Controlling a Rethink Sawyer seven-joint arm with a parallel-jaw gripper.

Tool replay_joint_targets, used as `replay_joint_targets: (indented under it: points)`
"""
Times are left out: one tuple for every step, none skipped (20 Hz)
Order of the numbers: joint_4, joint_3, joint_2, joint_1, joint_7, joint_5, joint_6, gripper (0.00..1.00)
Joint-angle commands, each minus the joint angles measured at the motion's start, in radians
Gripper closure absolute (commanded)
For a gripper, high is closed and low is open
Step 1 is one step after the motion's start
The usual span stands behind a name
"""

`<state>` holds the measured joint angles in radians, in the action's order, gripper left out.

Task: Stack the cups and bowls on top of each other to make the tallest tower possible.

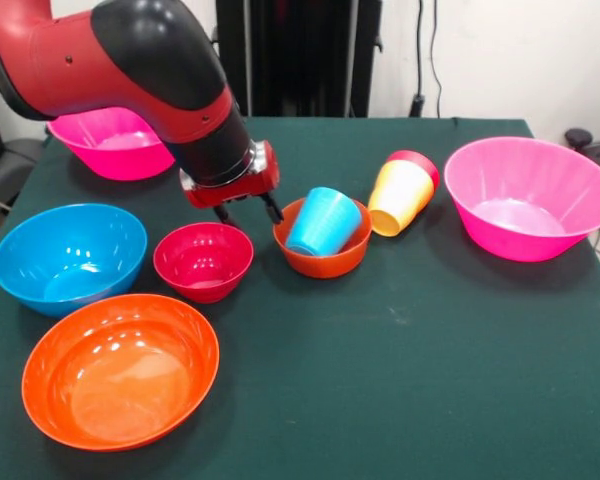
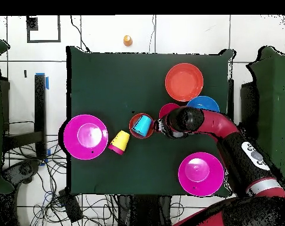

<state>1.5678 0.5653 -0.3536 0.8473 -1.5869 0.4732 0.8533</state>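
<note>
- Front view is taken as the reference for near and far; nearest the camera, at the left, the wide shallow orange bowl point(image 1: 120, 371) point(image 2: 184, 82) is seen upright on the dark green table point(image 1: 400, 340) point(image 2: 109, 76).
- Just behind it, the medium blue bowl point(image 1: 69, 257) point(image 2: 204, 103) is seen at the left, with the small crimson bowl point(image 1: 203, 261) point(image 2: 166, 109) just beside it on the right; whether their rims touch cannot be told.
- Further right, the small orange bowl point(image 1: 323, 250) point(image 2: 134, 128) is seen upright, and the blue cup point(image 1: 323, 221) point(image 2: 144, 125) is lying tilted inside it, its rim leaning over the bowl's right side.
- The gripper point(image 1: 247, 211) point(image 2: 162, 126) is held just behind the gap between the crimson and small orange bowls; two dark fingers point(image 1: 272, 208) are seen apart, with nothing between them.
- To the right of the small orange bowl, the yellow cup point(image 1: 399, 197) point(image 2: 120, 140) is lying on its side, pushed over the red cup point(image 1: 418, 163) point(image 2: 116, 150), of which only the end is seen.
- At the right edge, one large pink bowl point(image 1: 531, 197) point(image 2: 85, 136) is seen upright, near the lying cups.
- Farthest back at the left, the second large pink bowl point(image 1: 112, 142) point(image 2: 200, 173) is partly hidden by the red and black arm point(image 1: 130, 60) point(image 2: 227, 132).
- In the overhead view, a small orange object point(image 2: 127, 40) is seen on the floor beyond the table; what it is cannot be told.
</note>
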Motion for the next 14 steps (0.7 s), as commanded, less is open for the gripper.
replay_joint_targets:
  points:
    - [-0.045,-0.051,-0.082,-0.054,0.120,0.081,0.120,0.00]
    - [-0.046,-0.053,-0.090,-0.058,0.117,0.082,0.122,0.00]
    - [-0.047,-0.056,-0.099,-0.061,0.114,0.084,0.123,0.00]
    - [-0.049,-0.060,-0.103,-0.065,0.111,0.084,0.131,0.00]
    - [-0.051,-0.063,-0.108,-0.069,0.108,0.084,0.139,0.00]
    - [-0.060,-0.065,-0.106,-0.074,0.106,0.081,0.150,0.00]
    - [-0.064,-0.067,-0.109,-0.077,0.106,0.082,0.158,0.00]
    - [-0.066,-0.071,-0.113,-0.081,0.103,0.083,0.163,0.00]
    - [-0.069,-0.074,-0.116,-0.085,0.100,0.084,0.168,0.00]
    - [-0.065,-0.075,-0.121,-0.087,0.098,0.084,0.169,0.00]
    - [-0.068,-0.075,-0.122,-0.089,0.097,0.083,0.172,0.00]
    - [-0.063,-0.075,-0.128,-0.089,0.095,0.082,0.170,0.00]
    - [-0.065,-0.075,-0.128,-0.091,0.097,0.080,0.172,0.00]
    - [-0.066,-0.075,-0.129,-0.094,0.094,0.081,0.163,0.00]
